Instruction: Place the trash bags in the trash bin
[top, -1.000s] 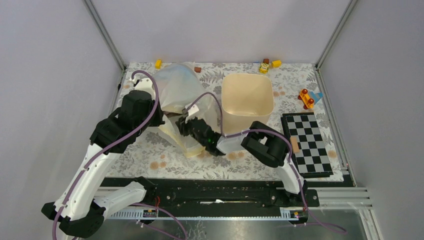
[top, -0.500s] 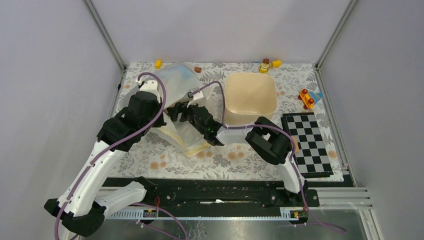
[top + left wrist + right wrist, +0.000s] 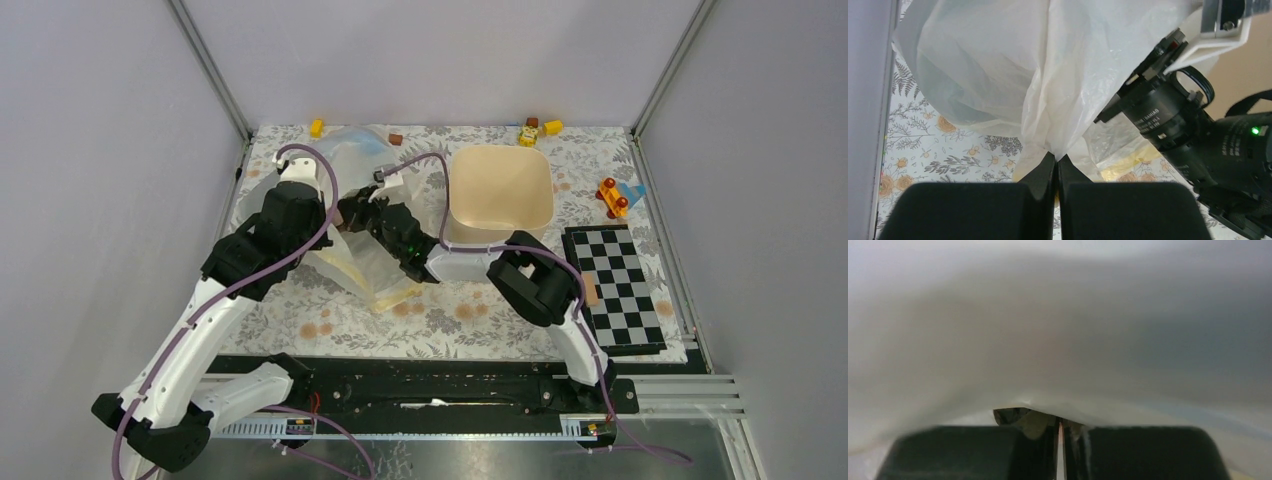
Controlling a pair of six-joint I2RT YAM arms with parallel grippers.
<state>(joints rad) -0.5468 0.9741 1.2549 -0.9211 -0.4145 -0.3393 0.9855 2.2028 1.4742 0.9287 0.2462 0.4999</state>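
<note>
Thin translucent plastic trash bags (image 3: pixel 355 160) are clamped by left tool (image 3: pixel 1057 159); none is yet placed inside the cream-beige plastic trash bin (image 3: pixel 500 190) beside the right tool.

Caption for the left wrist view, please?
Left gripper shut on a gathered fold of the pale trash bag, over the floral tablecloth, with the right arm close alongside.

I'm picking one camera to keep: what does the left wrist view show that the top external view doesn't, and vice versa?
Left wrist only: the left hand pinched shut on a fold of the trash bags. Top external only: the trash bin's open top, the chessboard, small toys. Both: the bags, the right arm, the floral table cover.
</note>
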